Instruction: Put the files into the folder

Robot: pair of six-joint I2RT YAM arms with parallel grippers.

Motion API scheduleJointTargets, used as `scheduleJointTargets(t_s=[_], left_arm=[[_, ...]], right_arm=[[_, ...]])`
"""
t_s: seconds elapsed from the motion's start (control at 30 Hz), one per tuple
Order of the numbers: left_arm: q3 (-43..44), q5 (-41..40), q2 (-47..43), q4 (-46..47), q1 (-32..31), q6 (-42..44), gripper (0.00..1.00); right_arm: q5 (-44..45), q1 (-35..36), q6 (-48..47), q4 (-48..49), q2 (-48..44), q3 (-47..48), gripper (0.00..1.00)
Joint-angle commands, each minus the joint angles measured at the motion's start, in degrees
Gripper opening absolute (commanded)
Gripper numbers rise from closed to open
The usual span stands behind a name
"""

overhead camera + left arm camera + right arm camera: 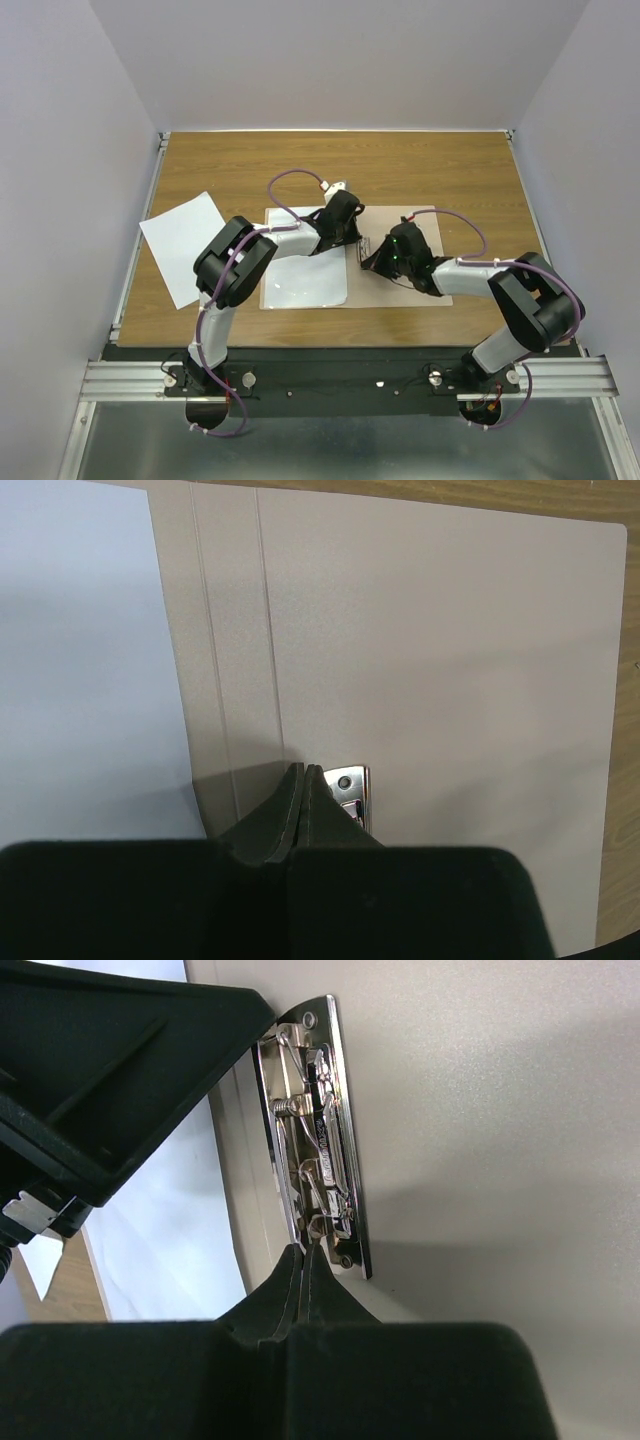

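A brown wood-grain table (pixel 440 170) fills the floor of a plain pale-walled booth. At its middle the folder (pixel 392 219) lies open and flat. Its right half is matt tan-grey card with rounded corners. Its left half shows white and glossy, with a rounded near corner. I cannot tell whether a sheet lies on that half. Two pressed crease lines run along the fold in the left wrist view.

One white paper sheet (pixel 182 245), thin, rectangular and unmarked, lies tilted on the bare wood to the left of the folder, outside it.

Both black-and-grey arms reach in over the fold from either side, each trailing a purple cable. The left gripper (pixel 303 775) has its two dark fingers pressed flat together with nothing between them, its tip on the card just beside one end of the clip. The right gripper (pixel 305 1255) is likewise fully closed and grips nothing, its tip at the other end of the clip.

The clip (pixel 315 1130) is a narrow, shiny chrome strip with rivets, wire springs and a lever, fixed beside the fold.
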Motion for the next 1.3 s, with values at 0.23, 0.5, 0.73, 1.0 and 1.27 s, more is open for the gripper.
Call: scheduleJointTargets(t_s=[0.23, 0.5, 0.73, 1.0, 1.27], left_arm=[[-1.7, 0.0, 4.4, -5.6, 0.4, 5.0, 0.0], [-0.9, 1.0, 5.6, -5.2, 0.4, 6.1, 0.0], [-1.6, 3.1, 5.7, -4.1, 0.4, 7.1, 0.0], [-1.8, 3.2, 6.2, -4.1, 0.4, 7.4, 0.0], [-2.0, 3.2, 5.6, -4.1, 0.8, 7.8, 0.0]], right_arm=[[18.5, 0.4, -0.8, -18.2, 6.4, 0.1, 0.01], [35.2, 6.4, -1.6, -33.0, 7.8, 8.1, 0.01], [45.4, 11.5, 2.2, -41.6, 13.6, 14.5, 0.01], [55.5, 15.6, 5.8, -51.0, 18.6, 20.2, 0.01], [57.9, 17.1, 6.8, -53.2, 16.0, 24.1, 0.01]])
